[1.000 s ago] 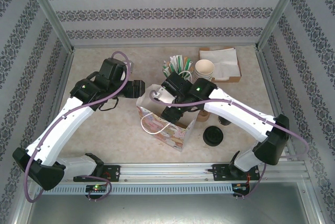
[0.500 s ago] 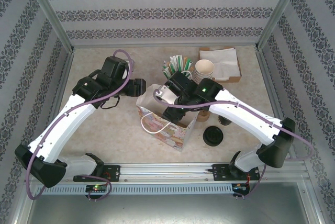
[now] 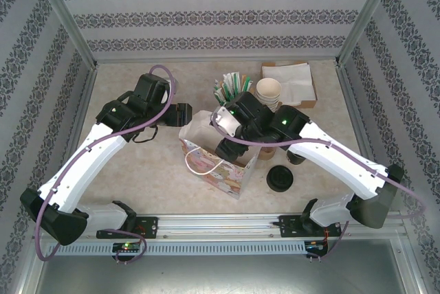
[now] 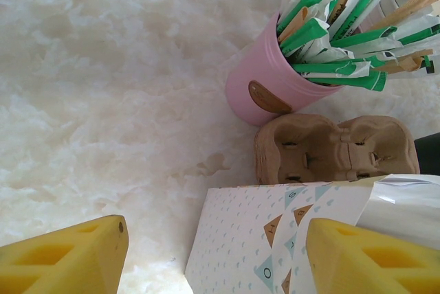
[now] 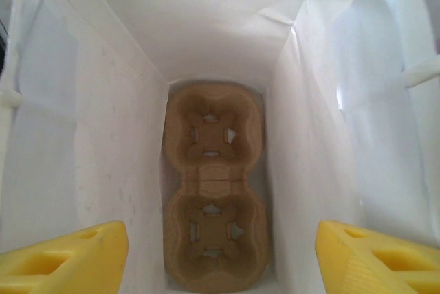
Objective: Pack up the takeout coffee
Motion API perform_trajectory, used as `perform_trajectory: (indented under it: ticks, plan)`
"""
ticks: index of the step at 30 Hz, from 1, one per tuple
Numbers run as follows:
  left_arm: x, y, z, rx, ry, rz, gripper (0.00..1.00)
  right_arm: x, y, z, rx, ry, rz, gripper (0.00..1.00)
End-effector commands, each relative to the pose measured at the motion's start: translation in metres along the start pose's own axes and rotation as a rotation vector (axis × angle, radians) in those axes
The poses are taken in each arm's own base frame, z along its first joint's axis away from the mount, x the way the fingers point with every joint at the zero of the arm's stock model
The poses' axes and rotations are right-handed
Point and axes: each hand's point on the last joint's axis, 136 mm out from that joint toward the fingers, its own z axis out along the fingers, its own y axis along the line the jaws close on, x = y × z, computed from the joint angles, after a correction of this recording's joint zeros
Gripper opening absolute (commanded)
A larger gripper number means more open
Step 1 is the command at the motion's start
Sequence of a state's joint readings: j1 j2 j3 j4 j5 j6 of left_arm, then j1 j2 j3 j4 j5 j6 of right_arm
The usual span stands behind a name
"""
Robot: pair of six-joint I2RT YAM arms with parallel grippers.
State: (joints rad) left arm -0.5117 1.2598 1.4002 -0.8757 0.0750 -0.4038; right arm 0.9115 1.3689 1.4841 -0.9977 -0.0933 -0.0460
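Top external: left gripper, right gripper part open, empty. Small dark black-lidded cup seems squashy; hold its sides.

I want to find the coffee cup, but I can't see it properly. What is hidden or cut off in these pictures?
- Takeout coffee: in the top view, the right arm covers nearly all of it. Just a dark bit peeks out.
- Cardboard carrier: in the left wrist view, the paper bag hides its near edge.
- Straws: in the left wrist view, their tops are cut off by the picture's edge.
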Motion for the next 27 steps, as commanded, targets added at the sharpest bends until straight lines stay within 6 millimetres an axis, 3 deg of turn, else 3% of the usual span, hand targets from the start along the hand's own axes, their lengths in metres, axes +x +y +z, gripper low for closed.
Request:
perform_trajectory:
  ticks: [1,5,9,10,12,15,21,24,27]
  plan:
    - [-0.008,-0.009,-0.005,0.02,-0.02,0.012,0.69,-0.012,-0.003,-0.015,0.017,-0.079,0.032,0.73]
    - [-0.007,-0.008,-0.005,0.018,-0.019,0.015,0.69,-0.023,-0.007,-0.033,0.049,-0.148,0.057,0.73]
    - [-0.007,-0.008,-0.005,0.016,-0.019,0.019,0.69,-0.035,-0.024,-0.062,0.144,-0.239,0.125,0.78]
    - [-0.007,-0.008,-0.005,0.014,-0.019,0.02,0.69,-0.037,-0.03,-0.071,0.177,-0.265,0.14,0.81]
    - [-0.007,-0.007,-0.004,0.014,-0.019,0.021,0.69,-0.036,-0.043,-0.09,0.239,-0.304,0.2,0.98]
    - [-0.007,-0.007,-0.004,0.011,-0.02,0.025,0.69,-0.029,-0.061,-0.114,0.274,-0.354,0.319,0.98]
    - [-0.006,-0.006,-0.001,0.008,-0.016,0.034,0.69,0.004,-0.113,-0.161,0.507,-0.448,0.573,0.98]
    - [-0.006,-0.006,0.0,0.005,-0.016,0.039,0.69,0.041,-0.148,-0.19,0.71,-0.446,0.76,0.98]
    - [-0.005,-0.005,0.0,0.0,-0.015,0.047,0.69,0.082,-0.17,-0.2,0.829,-0.383,0.92,0.98]
